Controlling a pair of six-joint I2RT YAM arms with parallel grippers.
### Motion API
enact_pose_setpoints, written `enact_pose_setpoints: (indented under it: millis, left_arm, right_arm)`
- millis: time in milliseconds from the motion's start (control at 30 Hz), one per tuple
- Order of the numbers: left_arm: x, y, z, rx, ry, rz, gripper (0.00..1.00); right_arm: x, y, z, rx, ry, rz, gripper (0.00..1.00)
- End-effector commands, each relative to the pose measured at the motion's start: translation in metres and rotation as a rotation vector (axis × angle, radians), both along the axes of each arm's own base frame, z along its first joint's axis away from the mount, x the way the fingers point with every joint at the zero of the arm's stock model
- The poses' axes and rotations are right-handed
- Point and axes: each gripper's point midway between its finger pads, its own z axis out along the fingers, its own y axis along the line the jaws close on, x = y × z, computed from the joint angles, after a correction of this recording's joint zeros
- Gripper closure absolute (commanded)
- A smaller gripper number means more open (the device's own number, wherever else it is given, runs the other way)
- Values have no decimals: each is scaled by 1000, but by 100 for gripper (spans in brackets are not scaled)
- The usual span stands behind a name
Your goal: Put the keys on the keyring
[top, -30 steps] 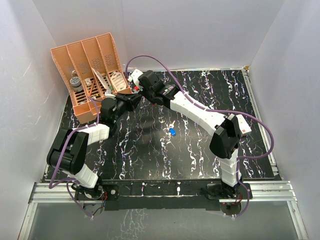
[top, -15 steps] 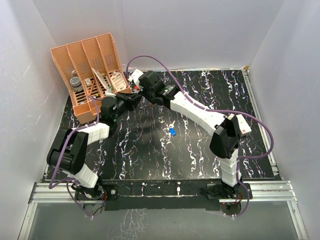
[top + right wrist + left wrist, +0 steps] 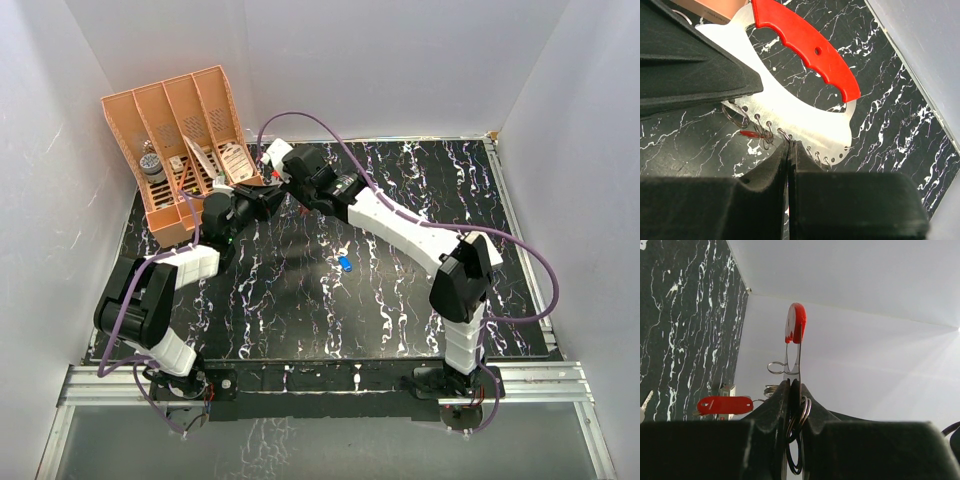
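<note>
The keyring is a flat whitish-grey crescent plate (image 3: 790,100) with a red grip (image 3: 805,50). Small wire rings sit in holes along its edge. My left gripper (image 3: 791,382) is shut on the plate, seen edge-on with the red grip (image 3: 795,325) on top. My right gripper (image 3: 788,141) is shut, with its tips at a small ring (image 3: 782,132) on the holed edge. A small red oblong piece (image 3: 725,405) hangs from another ring (image 3: 752,134); I see no blade on it. The blue-headed key (image 3: 346,265) lies on the black table, apart from both grippers (image 3: 268,188).
An orange slotted rack (image 3: 175,125) holding small items stands at the back left, close behind the grippers. White walls enclose the marbled black table (image 3: 420,300). Purple cables (image 3: 330,135) arch over the right arm.
The right arm's forearm and elbow have shifted slightly right. Both grippers stay shut at the keyring. The blue key has not moved.
</note>
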Motion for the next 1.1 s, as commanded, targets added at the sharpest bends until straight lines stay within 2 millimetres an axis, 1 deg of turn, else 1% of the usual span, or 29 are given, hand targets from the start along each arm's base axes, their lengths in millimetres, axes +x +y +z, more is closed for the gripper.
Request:
enact_pose_setpoints:
  millis: [0,167,233,267,333,367,433,533,667,767,833,867,967,1067]
  left_arm:
    - [1,-10,38,-53,-107,-44,100]
    - [2,-9,41,-57,-124,-41,100]
    - [2,-10,40,-58,-129,-47,100]
    - [3,-10,39,-58,-129,-49,100]
    - [3,-11,37,-58,-130,-56,100]
    - [3,-10,37,-58,-134,-58,100]
    - [2,-10,35,-54,-139,-66,100]
    - [-2,-12,34,-34,-166,-99,100]
    - [-15,-10,41,-45,-265,-137,100]
    - [-24,-12,43,-58,-330,-196,100]
    - [-29,-14,43,-81,-356,-234,100]
    - [-32,-13,41,-95,-367,-244,100]
    - [-35,-8,37,-133,-394,-264,100]
    - [-37,-6,32,-134,-405,-287,100]
  right_arm:
    - [0,1,49,119,-99,-14,100]
    - [-6,-1,50,145,-79,-25,100]
    - [-8,-4,51,169,-67,-58,83]
    - [-9,-7,52,182,-69,-76,77]
    - [-10,-14,60,224,-93,-124,61]
    - [-12,-21,68,251,-110,-146,55]
    - [-12,-33,81,312,-142,-198,49]
    - [-8,-55,90,381,-175,-304,47]
    - [-3,-89,98,510,-209,-418,40]
    - [-4,-113,95,578,-229,-477,37]
    - [-8,-126,93,608,-246,-518,36]
    - [-11,-133,88,620,-247,-534,35]
    - [-19,-145,85,682,-247,-551,35]
    - [-25,-152,77,686,-236,-552,35]
